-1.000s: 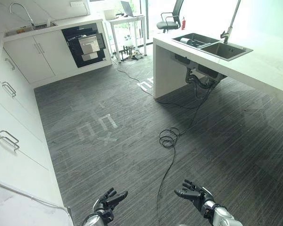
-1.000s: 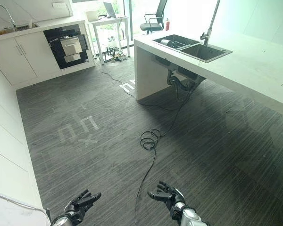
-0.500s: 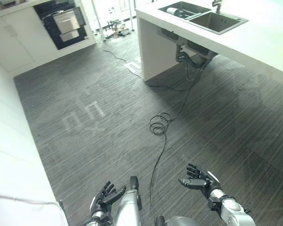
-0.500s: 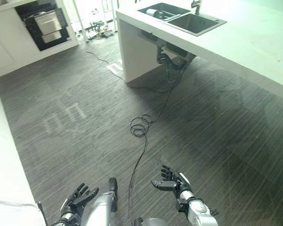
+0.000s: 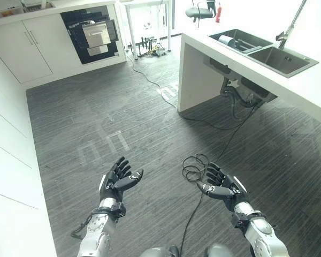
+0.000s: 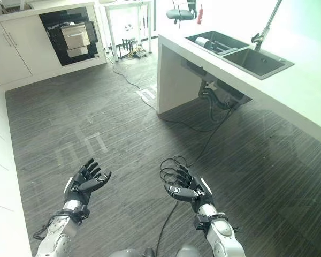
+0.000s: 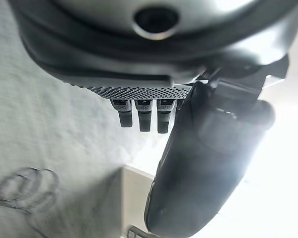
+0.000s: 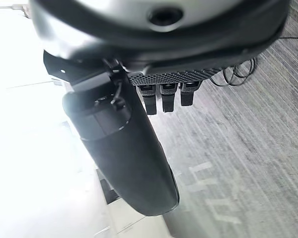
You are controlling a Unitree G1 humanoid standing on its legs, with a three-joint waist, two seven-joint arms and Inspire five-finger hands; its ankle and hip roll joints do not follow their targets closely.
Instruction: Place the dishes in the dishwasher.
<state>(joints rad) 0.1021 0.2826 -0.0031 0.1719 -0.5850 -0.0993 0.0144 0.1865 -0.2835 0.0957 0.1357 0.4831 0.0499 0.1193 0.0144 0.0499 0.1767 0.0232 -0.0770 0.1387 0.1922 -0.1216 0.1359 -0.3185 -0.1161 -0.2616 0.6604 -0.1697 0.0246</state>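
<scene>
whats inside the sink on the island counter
A pale cylindrical item lies in the far basin of the sink. The near basin's visible floor looks bare; its near side is hidden by the rim.

No readable text, labels or numbers on anything in view.

Both arms reach forward from the lower edge of the head views, forearms silver-grey and wrists dark. The left hand (image 5: 117,179) is raised with its palm turned inward, fingers straight and spread, thumb pointing toward the other hand. The right hand (image 5: 222,187) mirrors it, palm inward, fingers relaxed and slightly fanned. Both hold nothing and are well apart.
</scene>
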